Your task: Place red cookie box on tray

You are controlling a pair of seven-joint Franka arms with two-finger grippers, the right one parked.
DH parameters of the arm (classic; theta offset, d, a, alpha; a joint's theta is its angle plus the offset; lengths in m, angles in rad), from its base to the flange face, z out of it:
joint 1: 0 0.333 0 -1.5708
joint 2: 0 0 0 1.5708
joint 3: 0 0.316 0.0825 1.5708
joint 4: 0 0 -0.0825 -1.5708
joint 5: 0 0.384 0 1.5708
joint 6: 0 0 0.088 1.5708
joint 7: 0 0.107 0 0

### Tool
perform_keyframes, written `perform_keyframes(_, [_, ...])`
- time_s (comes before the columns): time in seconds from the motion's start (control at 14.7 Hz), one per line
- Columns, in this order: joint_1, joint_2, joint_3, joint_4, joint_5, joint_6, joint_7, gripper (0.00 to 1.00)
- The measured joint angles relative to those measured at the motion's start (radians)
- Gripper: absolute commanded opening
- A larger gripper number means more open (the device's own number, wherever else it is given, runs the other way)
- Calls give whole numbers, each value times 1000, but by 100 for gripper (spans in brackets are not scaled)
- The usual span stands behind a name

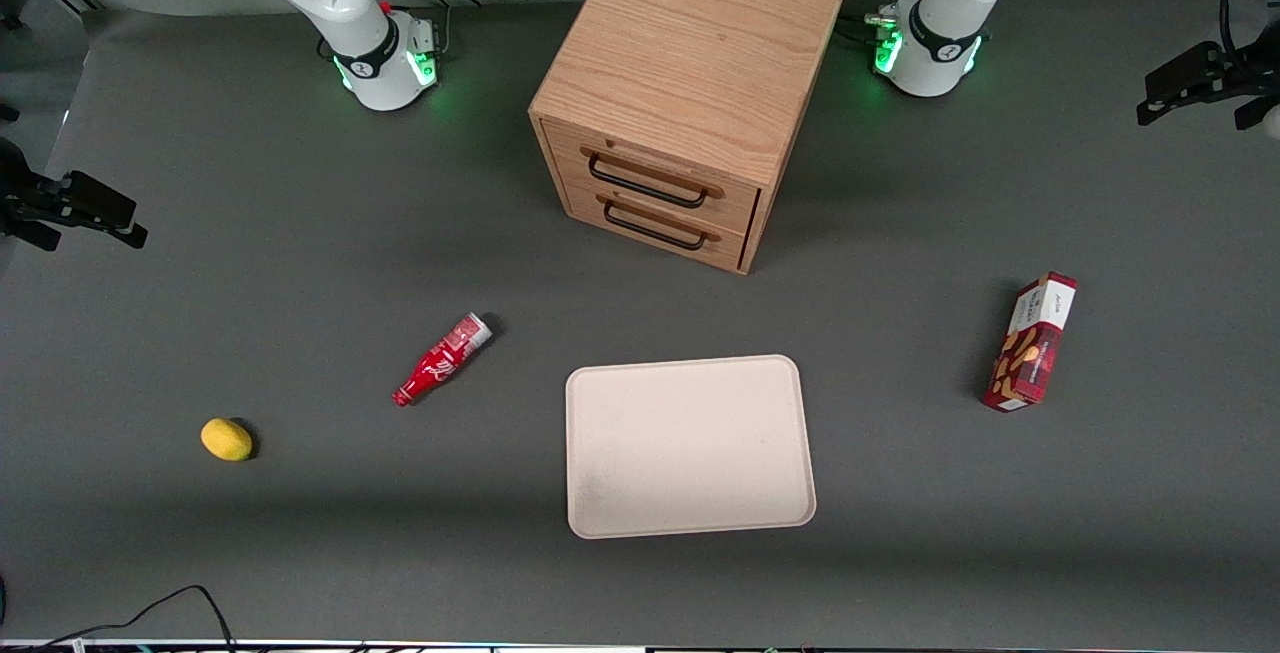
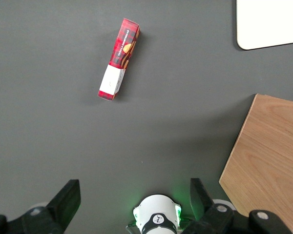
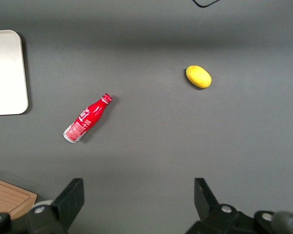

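- The large flat pale beige rectangular tray point(image 1: 690, 445) with its low rim lies nearest the front camera, bare, on the grey surface point(image 1: 300, 263).
- The slim dark-red cardboard cookie box point(image 1: 1030, 342) lies flat toward the working arm's end, well apart from the tray.
- The left arm's pincer point(image 2: 135, 200) hangs high above the box, fingers apart and holding nothing.
- Judged step: the approach. Next it must descend over the box and close across its narrow width.

Wooden drawer cabinet point(image 1: 685, 93) at table middle; red bottle point(image 1: 441, 359) lying flat; yellow lemon point(image 1: 226, 439) toward parked arm's end
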Motion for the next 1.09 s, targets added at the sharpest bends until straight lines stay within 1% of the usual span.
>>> perform_keyframes(0.34, [0,-1,-1,1,17,3,-1,100])
perform_keyframes(1.09, [0,0,-5,5,19,6,0,100])
